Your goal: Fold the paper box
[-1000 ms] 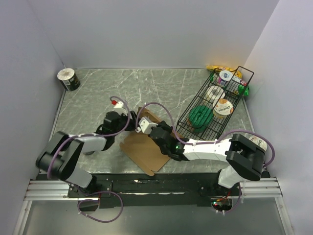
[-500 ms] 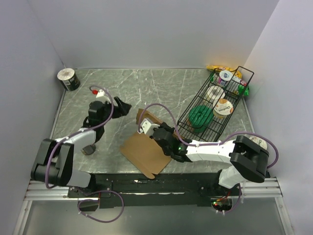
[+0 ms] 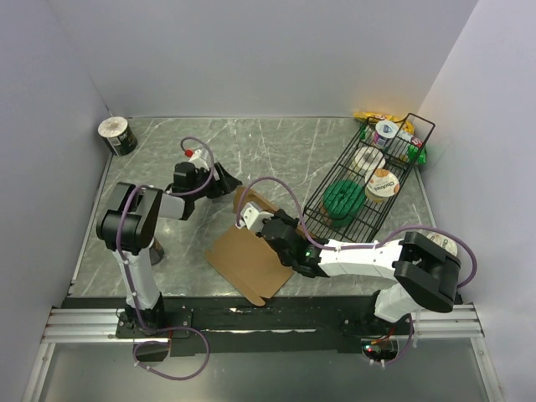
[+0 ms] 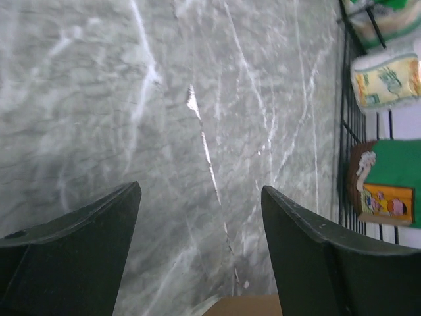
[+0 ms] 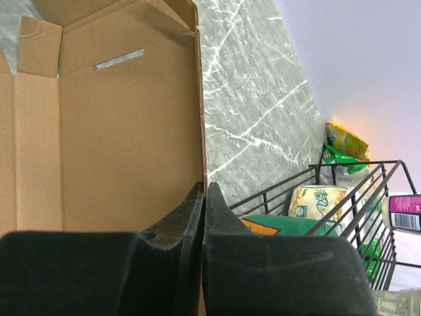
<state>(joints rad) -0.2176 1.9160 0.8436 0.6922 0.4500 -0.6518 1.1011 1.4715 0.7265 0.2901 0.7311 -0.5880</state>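
The paper box [image 3: 249,261] is a flat brown cardboard sheet with flaps, lying near the table's front middle with its far flap raised. My right gripper [image 3: 266,223] is shut on the edge of that raised flap; in the right wrist view the fingers [image 5: 204,197] pinch the cardboard edge [image 5: 125,138]. My left gripper [image 3: 224,180] is open and empty, just above and left of the box's far end. In the left wrist view its gap [image 4: 200,197] shows bare table and a brown corner of the box [image 4: 247,306] at the bottom.
A black wire basket [image 3: 368,180] with several food packs stands at the right, close to the box. It also shows in the right wrist view [image 5: 342,204]. A dark tub with a white lid sits at the far left corner. Walls enclose the table on three sides.
My left gripper has swung left, then come back right to just beside the box's far end. The right gripper keeps its hold on the flap.
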